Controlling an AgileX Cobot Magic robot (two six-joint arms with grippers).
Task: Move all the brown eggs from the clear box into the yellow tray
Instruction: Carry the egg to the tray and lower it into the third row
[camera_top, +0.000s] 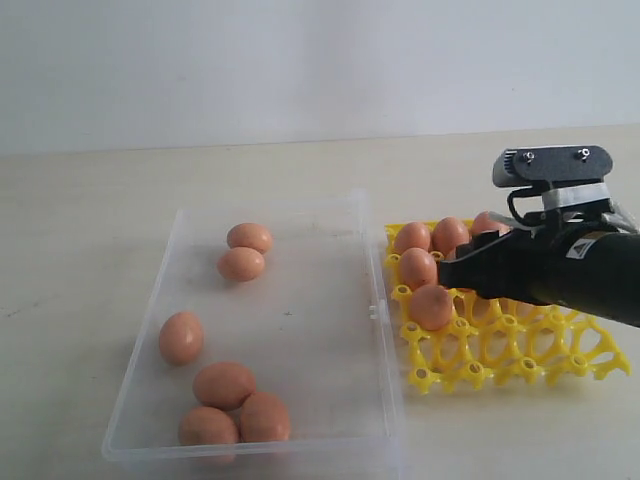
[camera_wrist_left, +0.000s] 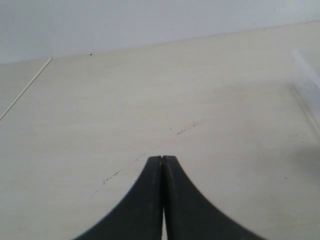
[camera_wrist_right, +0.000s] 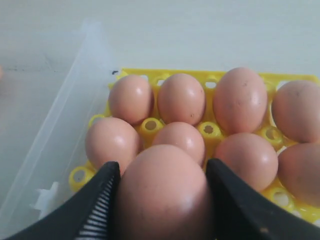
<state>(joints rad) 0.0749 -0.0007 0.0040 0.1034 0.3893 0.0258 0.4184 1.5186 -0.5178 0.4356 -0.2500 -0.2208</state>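
- At the near end of the clear box (camera_top: 310, 340), three brown eggs (camera_top: 224, 384) lie bunched together. They are smooth ovals of light reddish-brown with a soft sheen.
- The box is a shallow rectangle of colourless see-through plastic with low walls and a rounded rim. It sits on the left of the scene.
- A fourth egg lies alone a little farther in, close to the left wall of the box.
- The yellow tray (camera_top: 500, 345) sits just beside the box on its right. It is bright glossy plastic, an open lattice of round cups with small hollow pegs between them.
- The right hand (camera_wrist_right: 161, 170) hangs over the tray. Its black ribbed fingers (camera_wrist_right: 100, 210) are clamped on the two sides of the held egg (camera_wrist_right: 162, 205), whose shell is faintly speckled.
- Nine more eggs sit upright in tray cups, most of them close enough to touch.
- Two eggs lie side by side and touching at the far end of the box.
- The left hand (camera_wrist_left: 161, 160) is over bare bench (camera_top: 80, 250). Its smooth dark fingers are pressed flat together with nothing between them, and a corner of the box is in sight to one side.
- The bench is pale, matte and faintly grained, with a few small dark scuffs.
- Behind it rises a plain off-white wall (camera_top: 300, 60).
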